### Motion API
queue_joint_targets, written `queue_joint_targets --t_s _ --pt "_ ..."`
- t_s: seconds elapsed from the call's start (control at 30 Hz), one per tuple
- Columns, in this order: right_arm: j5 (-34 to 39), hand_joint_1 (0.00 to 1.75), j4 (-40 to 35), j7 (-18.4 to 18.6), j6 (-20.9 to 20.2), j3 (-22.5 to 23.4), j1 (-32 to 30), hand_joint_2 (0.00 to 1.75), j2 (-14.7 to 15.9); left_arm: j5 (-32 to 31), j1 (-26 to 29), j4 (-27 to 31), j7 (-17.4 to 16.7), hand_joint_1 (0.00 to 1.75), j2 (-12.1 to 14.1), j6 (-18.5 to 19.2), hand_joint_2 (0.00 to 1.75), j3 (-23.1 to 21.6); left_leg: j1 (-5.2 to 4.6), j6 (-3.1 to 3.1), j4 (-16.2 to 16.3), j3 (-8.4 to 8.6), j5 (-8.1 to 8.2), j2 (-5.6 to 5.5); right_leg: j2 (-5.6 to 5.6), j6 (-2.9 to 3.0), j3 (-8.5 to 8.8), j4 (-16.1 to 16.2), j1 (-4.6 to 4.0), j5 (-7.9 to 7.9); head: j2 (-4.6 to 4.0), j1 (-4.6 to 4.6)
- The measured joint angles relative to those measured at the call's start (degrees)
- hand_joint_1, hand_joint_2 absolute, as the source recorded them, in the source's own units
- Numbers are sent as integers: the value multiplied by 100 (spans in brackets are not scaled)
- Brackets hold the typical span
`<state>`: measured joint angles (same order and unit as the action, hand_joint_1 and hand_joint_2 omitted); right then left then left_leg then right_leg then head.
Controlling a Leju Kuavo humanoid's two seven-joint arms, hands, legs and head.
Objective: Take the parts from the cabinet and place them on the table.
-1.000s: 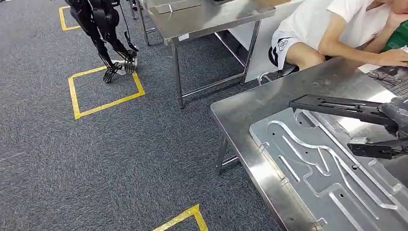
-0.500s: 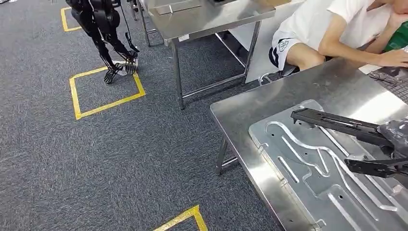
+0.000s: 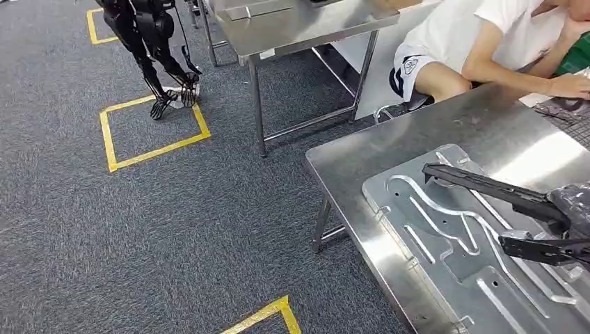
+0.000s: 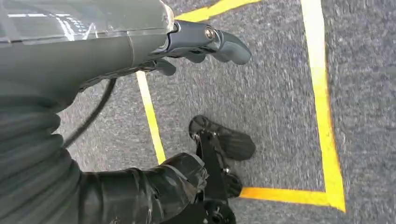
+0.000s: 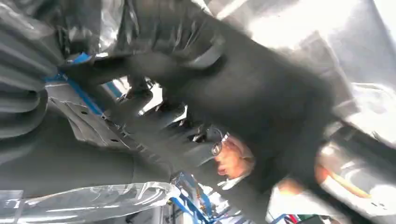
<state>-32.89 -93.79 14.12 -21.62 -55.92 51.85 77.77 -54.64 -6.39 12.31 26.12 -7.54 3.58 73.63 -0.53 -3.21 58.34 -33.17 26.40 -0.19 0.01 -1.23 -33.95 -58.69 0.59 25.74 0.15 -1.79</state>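
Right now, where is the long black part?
In the head view, the long black part is at the right, held by the right hand above the grooved metal plate on the steel table.

carpet (image 3: 174, 229) showing as dark grey, speckled | floor tape (image 3: 149, 129) glowing yellow — in square outlines | tables (image 3: 389, 149) shining bare silver steel | grooved plate (image 3: 445, 257) gleaming pale silver | part (image 3: 497, 188) looking matt black | person's shirt (image 3: 480, 28) showing white — shorts (image 3: 410, 66) white with a dark logo

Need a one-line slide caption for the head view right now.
Right hand holds a long black part over the grooved metal plate on the steel table; a person sits behind.
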Motion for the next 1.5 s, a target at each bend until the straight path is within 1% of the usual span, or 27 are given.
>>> queue_joint_targets --t_s 0.03,0.07,0.13,0.17,0.2,0.27,0.33,0.37,0.5,0.53,0.57,0.67,0.7,0.73,0.77,0.83,0.87,0.97,1.03,1.1,1.17,1.2,1.27,1.33,1.37,1.4,1.5 --pt "-47 0 0 -33 -31 108 -113 0 2 -7 0 0 -16 0 -2 2 0 -2 22 -36 -59 35 -43 12 -3 -19 -5 -62 31 55 0 4" --pt "-81 0 0 -59 -77 196 -149 0 7 -2 0 0 -18 0 -2 4 0 0 21 -60 -88 40 -58 13 -2 -29 -104 -267 28 235 0 7" --pt "-173 0 0 -133 -203 493 -247 0 7 50 -2 0 4 0 0 33 0 0 15 -72 -85 27 -64 16 2 -65 -479 -1107 30 685 0 4" --pt "-178 0 0 -158 -234 567 -335 0 7 59 -3 0 20 0 0 39 0 0 11 -74 -82 26 -63 15 2 -81 -673 -1537 33 842 -2 7" --pt "-186 0 -2 -188 -276 650 -405 0 4 66 -1 0 22 0 0 46 0 0 11 -74 -74 22 -62 13 1 -88 -779 -1756 35 854 0 7" --pt "-217 0 -2 -201 -304 740 -456 0 2 66 1 0 22 0 0 50 0 0 11 -67 -53 25 -55 4 0 -86 -564 -1316 51 496 0 4" --pt "-234 0 -2 -201 -308 878 -463 0 4 66 2 0 22 0 -2 52 0 2 11 -42 -5 24 -24 0 -4 -65 -28 -274 60 8 0 7" --pt "-234 0 -2 -201 -308 923 -470 0 2 66 9 0 22 0 -2 52 0 2 6 -25 6 9 -13 -2 -8 -36 90 -66 48 126 0 4" --pt "-237 0 -11 -210 -328 1077 -564 0 -2 74 1 0 28 0 -2 55 0 2 -6 64 19 -6 -14 -5 6 56 59 -14 -22 67 0 2" --pt "-237 0 -15 -212 -334 1135 -595 0 -2 92 3 0 35 0 0 55 0 2 -12 102 88 -40 48 -4 -12 112 87 44 45 30 0 -2" --pt "-247 0 -22 -216 -358 1209 -621 0 0 98 3 0 50 0 -2 55 0 2 -3 128 263 -103 186 -7 -13 139 96 59 37 25 -2 -2" --pt "-274 0 -57 -280 -477 1540 -879 0 0 107 1 0 109 0 -9 55 0 2 28 172 1570 -711 841 -3 -29 173 77 46 14 25 0 -7" --pt "-274 0 -72 -291 -500 1626 -938 0 0 109 6 0 122 0 -9 55 0 2 28 177 1831 -841 882 -2 -28 174 68 34 13 26 0 -7" --pt "-274 0 -85 -304 -514 1693 -987 0 0 109 10 0 127 0 -9 55 0 2 29 175 1823 -839 793 -2 -28 179 66 23 13 31 -2 -7" --pt "-276 0 -96 -306 -520 1764 -1030 0 2 109 10 0 129 0 -9 55 0 2 31 172 1528 -696 578 -1 -26 176 67 8 15 41 0 -7" --pt "-282 0 -122 -317 -538 1871 -1093 0 11 109 5 0 133 0 -4 59 0 2 37 143 544 -205 87 -2 -23 155 83 -12 18 65 -2 -7" --pt "-302 0 -127 -324 -573 1927 -1123 0 13 109 5 0 142 0 -2 72 0 2 35 121 178 -52 60 -12 -22 137 75 -27 10 76 -2 -4" --pt "-341 0 -151 -374 -684 2150 -1221 0 35 107 -5 0 148 0 -7 94 0 0 -8 70 111 -25 39 -14 -12 44 40 -43 -2 47 0 0" --pt "-341 0 -155 -402 -719 2285 -1259 0 37 107 -1 0 148 0 -7 101 0 2 21 -24 19 -14 -49 -6 -8 -16 27 -64 25 71 0 0" --pt "-343 0 -155 -415 -762 2405 -1268 0 59 107 -7 0 151 0 -7 114 0 2 16 -86 0 -49 -99 6 -8 -42 -97 -426 34 476 0 0" --pt "-344 0 -155 -453 -859 2541 -1293 0 63 107 -4 0 146 0 -4 120 0 2 1 -115 1 -98 -130 8 -6 -72 -399 -1278 35 973 -2 4" --pt "-341 0 -155 -468 -894 2599 -1310 0 66 107 -3 0 142 0 -4 120 0 2 -6 -117 10 -132 -146 8 -6 -83 -503 -1589 36 1073 0 2" --pt "-341 0 -155 -492 -922 2692 -1311 0 74 107 2 0 133 0 -2 120 0 2 -12 -111 32 -197 -183 5 -7 -84 -350 -1444 36 868 0 2" --pt "-341 0 -155 -503 -933 2787 -1311 0 127 107 3 0 129 0 -2 125 0 2 -13 -96 51 -242 -215 -5 -8 -48 207 -523 31 449 -2 2" --pt "-341 0 -155 -503 -938 2829 -1309 0 160 107 4 0 129 0 -4 129 0 2 -13 -79 64 -254 -232 -9 -8 -12 481 -34 21 408 0 2" --pt "-341 0 -155 -505 -940 2879 -1310 0 186 107 5 0 127 0 -13 131 0 2 -26 -41 66 -278 -264 -21 -1 2 515 33 -35 386 0 0" --pt "-339 0 -155 -505 -946 2973 -1295 0 251 109 4 0 127 0 -13 140 0 2 -6 51 33 -294 -362 -26 -2 67 456 58 -65 314 0 0"
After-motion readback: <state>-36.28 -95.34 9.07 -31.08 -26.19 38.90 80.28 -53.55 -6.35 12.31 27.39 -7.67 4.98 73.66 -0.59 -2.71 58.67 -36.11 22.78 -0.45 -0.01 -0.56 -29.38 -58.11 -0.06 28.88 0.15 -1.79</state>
